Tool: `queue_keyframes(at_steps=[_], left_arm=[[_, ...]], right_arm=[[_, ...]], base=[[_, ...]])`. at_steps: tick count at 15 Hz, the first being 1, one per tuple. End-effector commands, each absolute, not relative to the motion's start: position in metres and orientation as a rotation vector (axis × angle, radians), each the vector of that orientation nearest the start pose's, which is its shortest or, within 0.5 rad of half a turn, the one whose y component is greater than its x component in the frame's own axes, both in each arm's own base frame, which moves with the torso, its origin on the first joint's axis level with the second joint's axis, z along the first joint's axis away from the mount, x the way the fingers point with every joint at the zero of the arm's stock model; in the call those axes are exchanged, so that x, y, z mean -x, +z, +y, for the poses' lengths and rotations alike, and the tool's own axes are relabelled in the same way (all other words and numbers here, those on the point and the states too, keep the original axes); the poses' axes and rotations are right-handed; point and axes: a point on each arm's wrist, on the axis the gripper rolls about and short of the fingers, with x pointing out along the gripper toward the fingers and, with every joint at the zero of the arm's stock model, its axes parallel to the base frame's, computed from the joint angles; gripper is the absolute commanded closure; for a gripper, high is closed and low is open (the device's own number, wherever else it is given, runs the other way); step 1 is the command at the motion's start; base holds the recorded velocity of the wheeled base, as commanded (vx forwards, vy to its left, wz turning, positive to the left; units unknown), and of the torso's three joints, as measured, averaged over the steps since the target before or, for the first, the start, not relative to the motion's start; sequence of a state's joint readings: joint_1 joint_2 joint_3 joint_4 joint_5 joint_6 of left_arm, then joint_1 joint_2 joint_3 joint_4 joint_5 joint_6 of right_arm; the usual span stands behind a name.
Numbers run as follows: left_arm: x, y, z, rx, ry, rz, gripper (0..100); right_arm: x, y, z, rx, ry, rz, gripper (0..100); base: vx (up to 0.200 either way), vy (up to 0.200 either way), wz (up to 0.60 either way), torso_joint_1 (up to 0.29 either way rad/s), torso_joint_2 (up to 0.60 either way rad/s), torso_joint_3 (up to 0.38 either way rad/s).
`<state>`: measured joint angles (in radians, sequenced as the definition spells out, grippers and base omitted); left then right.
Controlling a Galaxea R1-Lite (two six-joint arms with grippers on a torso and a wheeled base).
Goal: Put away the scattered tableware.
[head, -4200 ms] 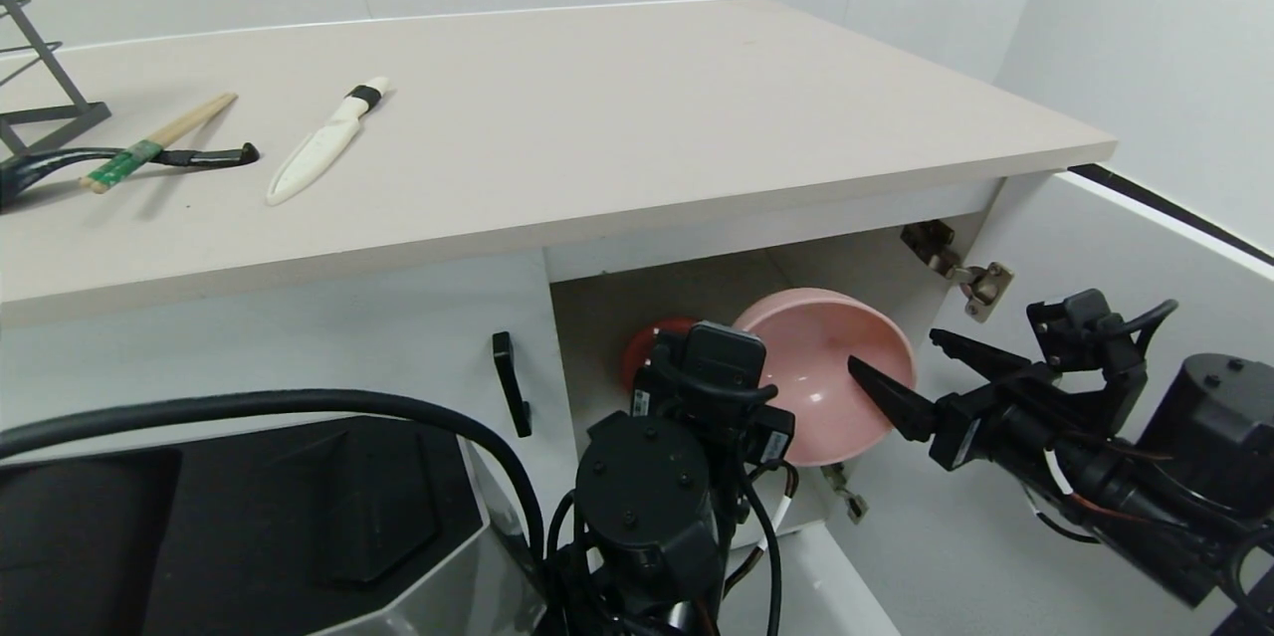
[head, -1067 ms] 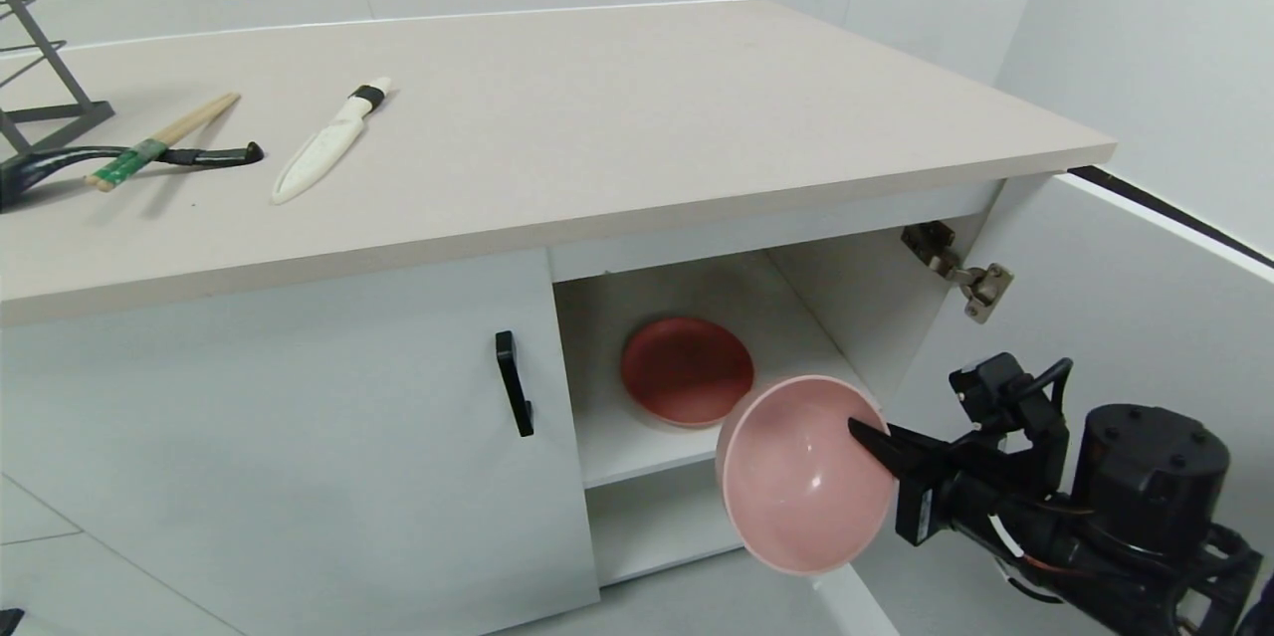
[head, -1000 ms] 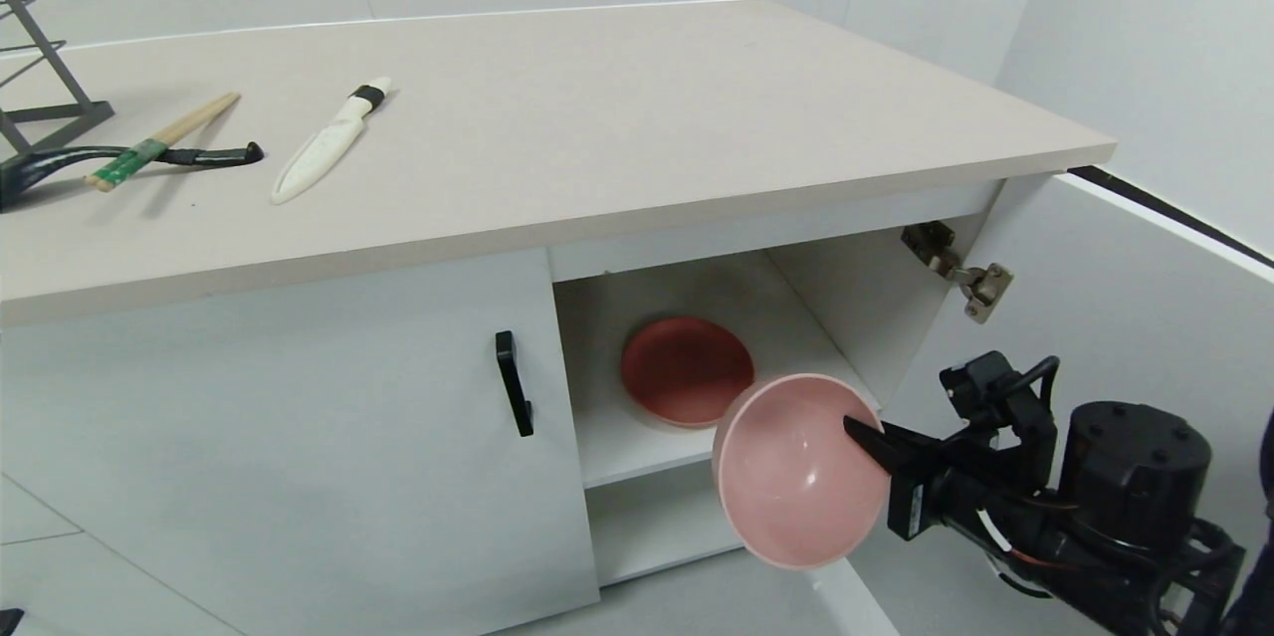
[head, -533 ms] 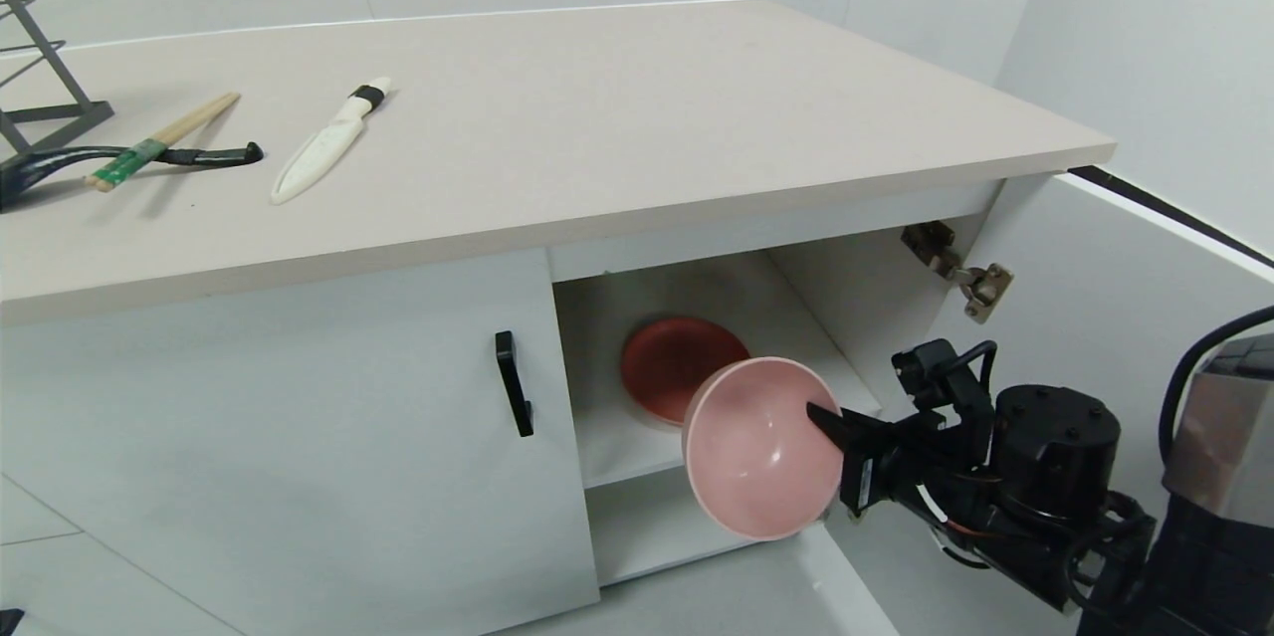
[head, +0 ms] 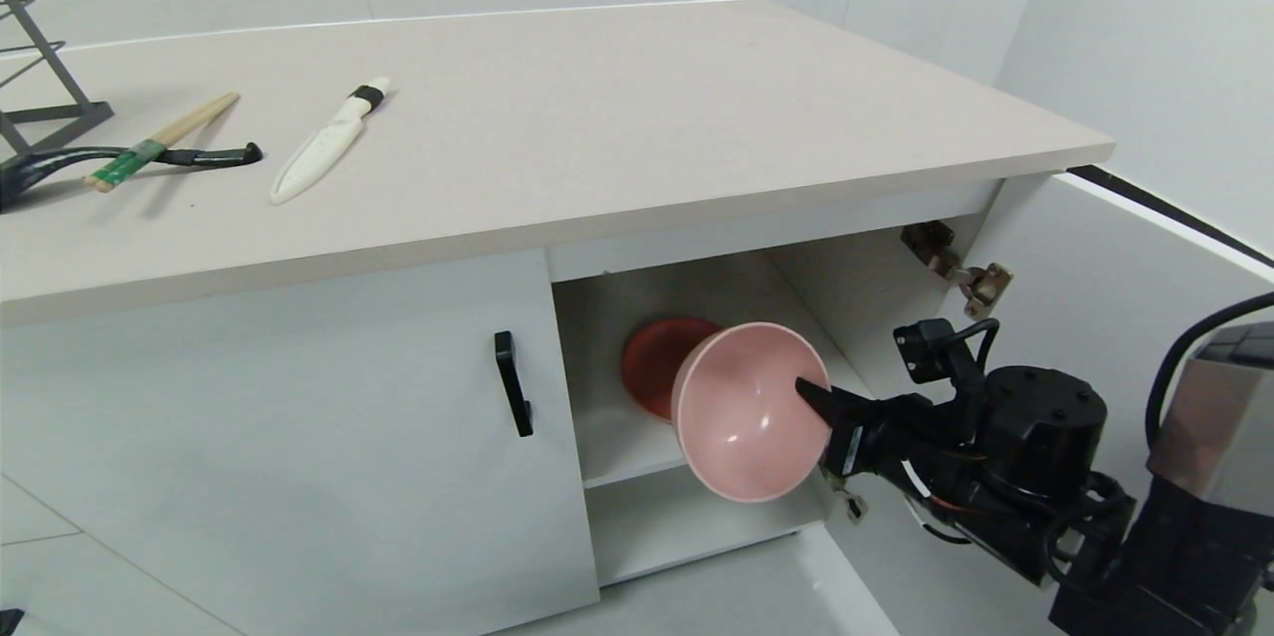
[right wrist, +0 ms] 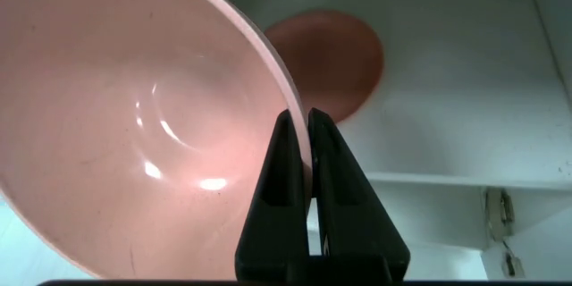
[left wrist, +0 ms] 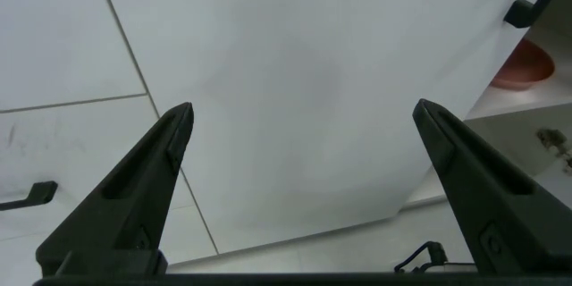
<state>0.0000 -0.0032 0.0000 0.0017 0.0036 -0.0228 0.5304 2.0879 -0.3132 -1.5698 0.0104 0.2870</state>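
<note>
With the door swung wide, the shelf is reachable, a red plate on it.

There are one pale pink round bowl, one red round plate, one cream knife with a black band, one wooden stick with a green band and one black-handled utensil.

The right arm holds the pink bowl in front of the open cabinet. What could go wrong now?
The right gripper pinches only the rim of the pink bowl, which is tipped on its side, so it may slip or swing. The red plate lies on the shelf just behind; the bowl may knock it.
</note>
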Motion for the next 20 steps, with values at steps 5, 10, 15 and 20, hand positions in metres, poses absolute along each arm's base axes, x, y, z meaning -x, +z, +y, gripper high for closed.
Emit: queue_keyframes(at_steps=[5, 10, 15, 20], left_arm=[[0.023, 0.075, 0.000, 0.025, 0.006, 0.001, 0], [0.023, 0.075, 0.000, 0.008, 0.002, 0.003, 0], [0.023, 0.075, 0.000, 0.008, 0.002, 0.003, 0], [0.023, 0.075, 0.000, 0.008, 0.002, 0.005, 0]], right_arm=[[-0.281, 0.039, 0.165, -0.235, 0.513, 0.238, 100], [-0.317, 0.015, 0.161, -0.240, 0.453, 0.227, 100], [-0.340, 0.000, 0.168, -0.248, 0.452, 0.199, 100], [-0.348, -0.008, 0.172, -0.245, 0.457, 0.191, 100]], base=[[0.000, 0.000, 0.00, 0.000, 0.00, 0.000], [0.000, 0.000, 0.00, 0.000, 0.00, 0.000], [0.000, 0.000, 0.00, 0.000, 0.00, 0.000], [0.000, 0.000, 0.00, 0.000, 0.00, 0.000]])
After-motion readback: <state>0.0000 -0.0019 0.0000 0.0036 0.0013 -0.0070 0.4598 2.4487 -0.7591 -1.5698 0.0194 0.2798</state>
